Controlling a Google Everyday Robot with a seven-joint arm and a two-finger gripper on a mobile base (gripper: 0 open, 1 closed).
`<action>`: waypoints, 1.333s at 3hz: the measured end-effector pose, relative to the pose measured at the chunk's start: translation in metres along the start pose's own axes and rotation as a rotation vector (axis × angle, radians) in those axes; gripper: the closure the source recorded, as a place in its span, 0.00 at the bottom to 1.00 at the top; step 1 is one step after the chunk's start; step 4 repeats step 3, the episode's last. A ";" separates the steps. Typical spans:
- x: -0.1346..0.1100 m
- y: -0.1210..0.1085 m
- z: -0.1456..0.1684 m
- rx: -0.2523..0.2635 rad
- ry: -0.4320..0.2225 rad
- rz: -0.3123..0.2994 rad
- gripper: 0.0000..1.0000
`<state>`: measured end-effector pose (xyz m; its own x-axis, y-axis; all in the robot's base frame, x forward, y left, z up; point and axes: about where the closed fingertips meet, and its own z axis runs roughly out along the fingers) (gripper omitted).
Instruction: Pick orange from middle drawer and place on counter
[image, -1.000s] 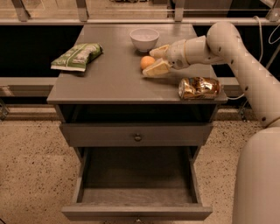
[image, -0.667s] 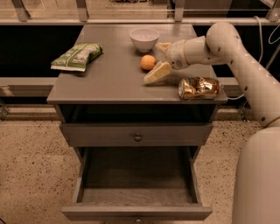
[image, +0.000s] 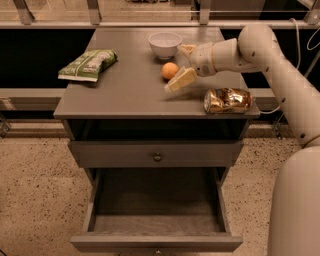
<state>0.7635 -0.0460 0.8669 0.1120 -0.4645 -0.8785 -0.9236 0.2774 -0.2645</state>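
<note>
The orange sits on the grey counter, just in front of the white bowl. My gripper is open right beside the orange on its right. One pale finger slants down to the counter and the other finger is up near the bowl. The fingers do not hold the orange. The middle drawer is pulled out below, and its dark floor shows nothing in it.
A white bowl stands at the back of the counter. A green packet lies at the left and a shiny gold can at the right front edge. A closed drawer front with a knob is above the open drawer.
The fingers, already open beside the orange a second ago, have moved up a little. The orange stays on the counter, free of them.
</note>
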 end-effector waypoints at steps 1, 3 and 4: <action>-0.029 -0.007 -0.040 0.034 -0.037 -0.052 0.00; -0.046 -0.018 -0.095 0.106 -0.036 -0.091 0.00; -0.046 -0.018 -0.095 0.106 -0.036 -0.091 0.00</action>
